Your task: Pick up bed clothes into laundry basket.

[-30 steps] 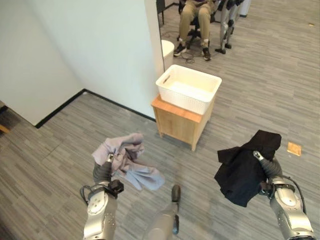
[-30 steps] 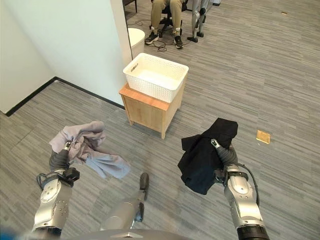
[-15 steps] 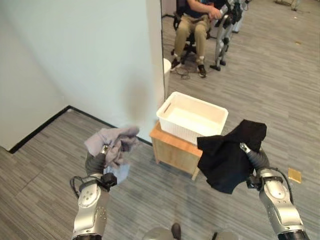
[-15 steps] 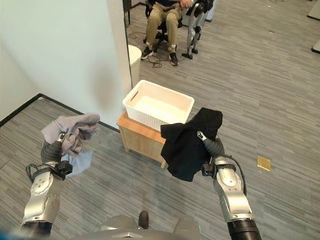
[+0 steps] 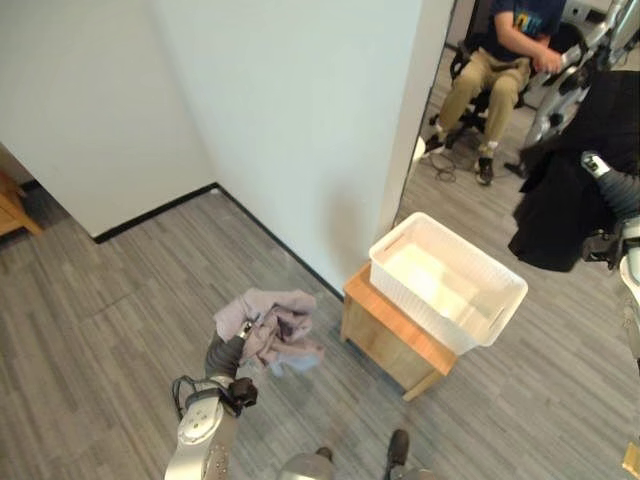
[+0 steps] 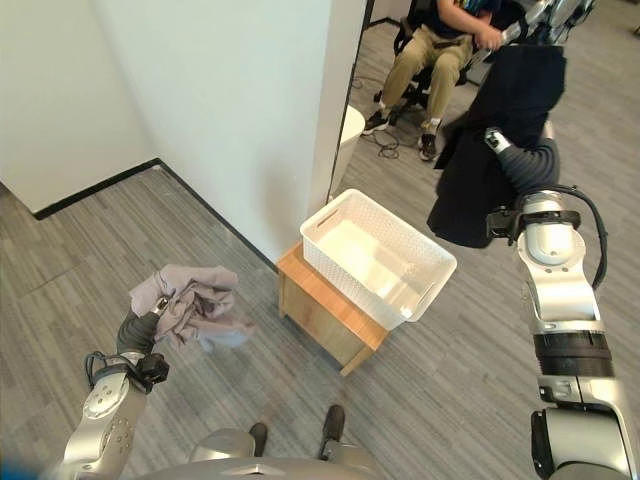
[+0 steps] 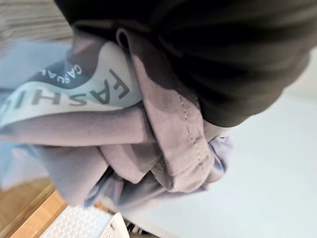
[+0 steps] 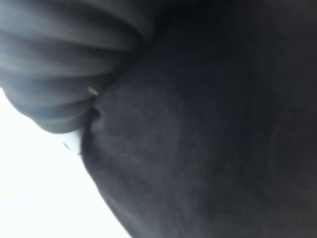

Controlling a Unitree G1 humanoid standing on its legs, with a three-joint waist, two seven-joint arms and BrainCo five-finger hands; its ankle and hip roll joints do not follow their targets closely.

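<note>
Basket: a white laundry basket point(image 6: 378, 259) with perforated walls sits on a small wooden stand point(image 6: 322, 319), nothing visible inside it.
Stand: on the grey plank floor point(image 6: 90, 250), just beside the corner of a white wall point(image 6: 230, 110).
Left hand: the left hand point(image 6: 141, 330) is low on the left, buried under a bunched grey-lilac garment point(image 6: 193, 307); fingers hidden.
Right hand: the right hand point(image 6: 503, 146) is raised high on the right, draped in a black garment point(image 6: 495, 140) that hangs above and beyond the basket's far end; fingers hidden.
Background: a seated person point(image 6: 435, 45) in tan trousers on a chair, behind the wall's edge.
</note>
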